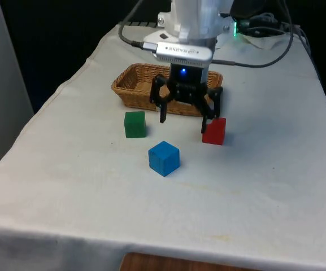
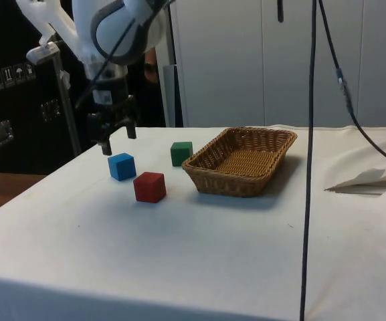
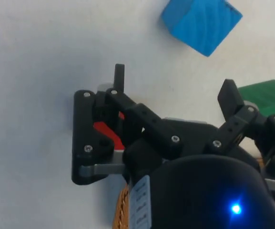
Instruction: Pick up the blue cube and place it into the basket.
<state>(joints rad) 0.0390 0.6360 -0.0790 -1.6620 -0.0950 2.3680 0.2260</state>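
Observation:
The blue cube (image 1: 164,158) (image 2: 122,166) (image 3: 202,21) rests on the white cloth, nearer the table's front than the other blocks. The wicker basket (image 1: 133,79) (image 2: 241,160) stands behind the blocks with nothing in it. My gripper (image 1: 185,119) (image 2: 116,140) (image 3: 174,86) hangs open well above the cloth, between the basket and the blue cube, a short way behind the cube. Nothing sits between its fingers. Both fingertips hover higher than the red cube (image 1: 214,131).
A green cube (image 1: 135,124) (image 2: 181,153) (image 3: 266,93) stands at the front view's left of the gripper, the red cube (image 2: 150,186) at its right. Black cables (image 1: 267,53) hang and trail over the table's far end. Crumpled paper (image 2: 370,179) lies beyond the basket.

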